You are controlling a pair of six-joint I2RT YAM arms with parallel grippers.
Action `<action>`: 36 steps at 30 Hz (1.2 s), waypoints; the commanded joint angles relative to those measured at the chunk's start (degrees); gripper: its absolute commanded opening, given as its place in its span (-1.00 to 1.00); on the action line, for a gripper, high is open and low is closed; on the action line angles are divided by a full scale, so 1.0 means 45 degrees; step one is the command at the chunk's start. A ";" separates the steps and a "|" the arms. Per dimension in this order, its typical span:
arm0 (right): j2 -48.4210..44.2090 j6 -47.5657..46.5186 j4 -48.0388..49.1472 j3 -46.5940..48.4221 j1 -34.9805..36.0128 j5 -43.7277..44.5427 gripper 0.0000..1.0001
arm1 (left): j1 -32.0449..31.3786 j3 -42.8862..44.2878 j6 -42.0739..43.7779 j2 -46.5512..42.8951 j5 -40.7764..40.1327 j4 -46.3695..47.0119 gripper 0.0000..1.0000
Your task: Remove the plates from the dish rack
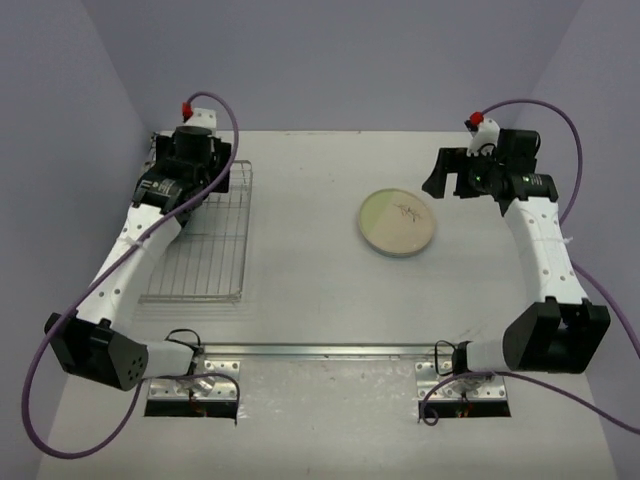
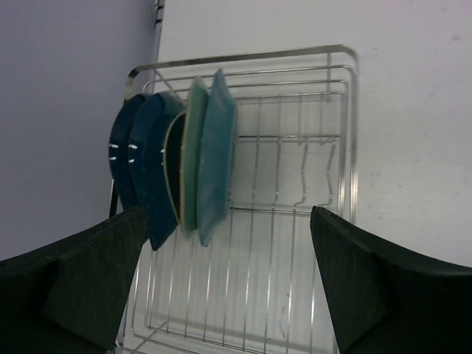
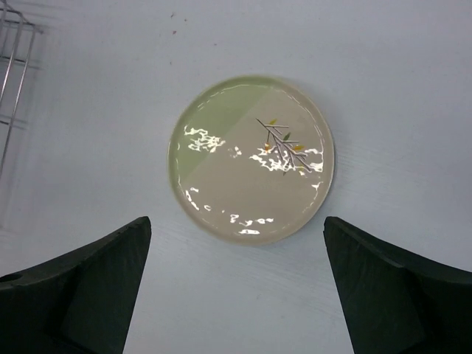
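A cream-and-pale-green plate with a dark sprig (image 1: 397,222) lies flat on the table, also in the right wrist view (image 3: 251,158). The silver wire dish rack (image 1: 200,240) stands at the left; in the left wrist view (image 2: 295,221) several plates stand on edge at its far end: dark navy ones (image 2: 144,162), a teal one (image 2: 193,147) and a pale blue one (image 2: 217,162). My left gripper (image 2: 228,287) is open and empty above the rack, near the plates. My right gripper (image 3: 236,287) is open and empty above the table, just beside the flat plate.
Purple-grey walls close the table at the back and both sides; the rack's far end sits near the left wall (image 2: 59,110). The arm bases and a metal rail (image 1: 320,352) lie along the near edge.
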 commanded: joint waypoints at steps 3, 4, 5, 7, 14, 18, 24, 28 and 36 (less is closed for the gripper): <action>-0.1909 -0.1011 0.0929 -0.1431 0.0155 0.0612 0.98 | 0.2642 0.1064 -0.0764 0.1502 0.2163 -0.0750 0.54; -0.2137 -0.1074 0.0977 -0.1621 0.0156 0.0631 0.98 | 0.2945 0.1105 -0.0755 0.1648 0.2513 -0.0777 0.47; -0.2338 -0.1103 0.0997 -0.1794 0.0166 0.0632 0.98 | 0.3072 0.1115 -0.0736 0.1782 0.2725 -0.0787 0.42; -0.2532 -0.1130 0.1008 -0.1962 0.0174 0.0627 0.98 | 0.3193 0.1122 -0.0695 0.1921 0.2932 -0.0791 0.36; -0.2828 -0.1094 0.0823 -0.2297 0.0194 0.0460 0.98 | 0.3688 0.1065 -0.0641 0.2634 0.3830 -0.0698 0.03; -0.2814 -0.1109 0.0819 -0.2370 0.0194 0.0437 0.98 | 0.3764 0.1045 -0.0621 0.2840 0.4237 -0.0653 -0.04; -0.2808 -0.1109 0.0894 -0.2563 0.0194 0.0400 0.98 | 0.3773 0.0841 -0.0677 0.3195 0.4428 -0.0518 -0.12; -0.2828 -0.1109 0.0916 -0.2610 0.0194 0.0378 0.98 | 0.3828 0.0691 -0.0680 0.3396 0.4709 -0.0327 -0.20; -0.2849 -0.1126 0.0879 -0.2694 0.0194 0.0278 0.98 | 0.4504 0.0810 -0.1074 0.4272 0.5681 -0.0441 -0.21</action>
